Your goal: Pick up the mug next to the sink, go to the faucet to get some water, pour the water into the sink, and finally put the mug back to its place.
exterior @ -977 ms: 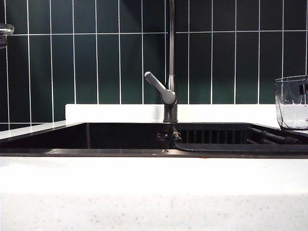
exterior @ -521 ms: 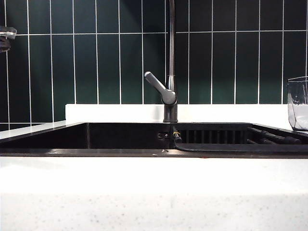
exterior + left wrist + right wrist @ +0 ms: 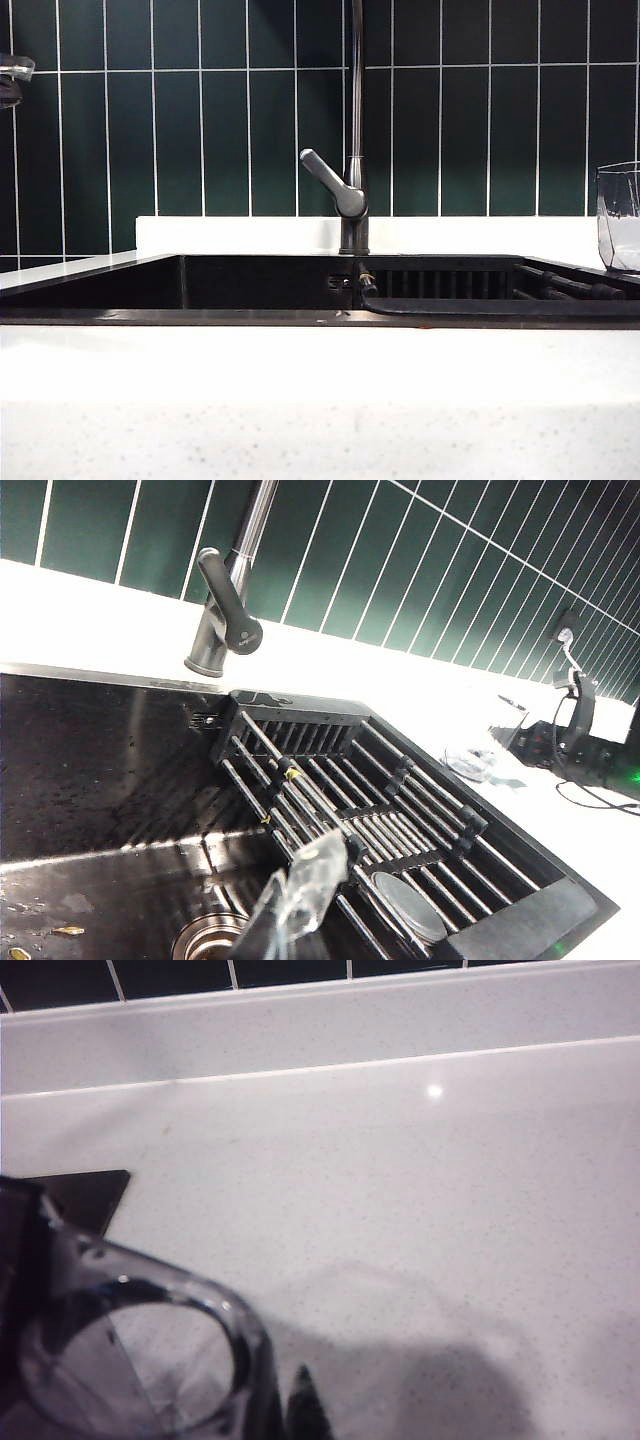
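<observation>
The right tool (image 3: 250,1400), clamped on the mug (image 3: 620,215), is holding it upright over the desk (image 3: 400,1210) beside the sink (image 3: 260,285), seemingly nearing put-back, while the left tool (image 3: 290,900) is hanging together above the basin.

Overexposed white counter (image 3: 320,400), dim tiles, right wrist view blurred — shadowed.

The faucet (image 3: 352,190) is seen upright behind the sink (image 3: 260,285), its lever slanted leftward. The mug (image 3: 620,217) is cut off at the right edge, above the rack.
</observation>
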You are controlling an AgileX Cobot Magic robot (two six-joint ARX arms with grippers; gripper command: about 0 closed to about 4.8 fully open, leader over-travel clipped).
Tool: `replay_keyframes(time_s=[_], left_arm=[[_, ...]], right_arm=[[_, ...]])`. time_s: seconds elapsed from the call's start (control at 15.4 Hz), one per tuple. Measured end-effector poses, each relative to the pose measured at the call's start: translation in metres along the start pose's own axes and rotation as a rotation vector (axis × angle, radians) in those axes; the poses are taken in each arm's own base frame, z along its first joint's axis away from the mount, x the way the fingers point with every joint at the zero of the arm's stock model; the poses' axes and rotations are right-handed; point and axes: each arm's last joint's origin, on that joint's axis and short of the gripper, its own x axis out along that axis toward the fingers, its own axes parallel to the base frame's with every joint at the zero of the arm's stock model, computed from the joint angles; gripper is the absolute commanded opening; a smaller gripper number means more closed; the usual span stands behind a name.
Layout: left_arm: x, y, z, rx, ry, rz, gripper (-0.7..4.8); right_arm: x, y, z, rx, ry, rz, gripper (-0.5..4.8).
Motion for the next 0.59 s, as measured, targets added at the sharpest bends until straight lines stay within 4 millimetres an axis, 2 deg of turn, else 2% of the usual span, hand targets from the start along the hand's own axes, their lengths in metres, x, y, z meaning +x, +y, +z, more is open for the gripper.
replay_keyframes(time_s=[0.26, 0.46, 0.59], left_arm=[[0.0000, -0.0001, 0.0000, 0.000, 0.001, -0.003, -0.06], [0.0000, -0.0001, 0.0000, 0.000, 0.002, -0.004, -0.06], [0.0000, -0.0002, -0.0001, 0.000, 0.002, -0.006, -0.05]], right_arm=[[0.0023, -0.0007, -0.0019, 0.005, -0.003, 0.000, -0.04], [0.0023, -0.0007, -0.0019, 0.005, -0.003, -0.001, 0.45], [0.0023, -0.0013, -0.0030, 0.006, 0.006, -0.021, 0.59]])
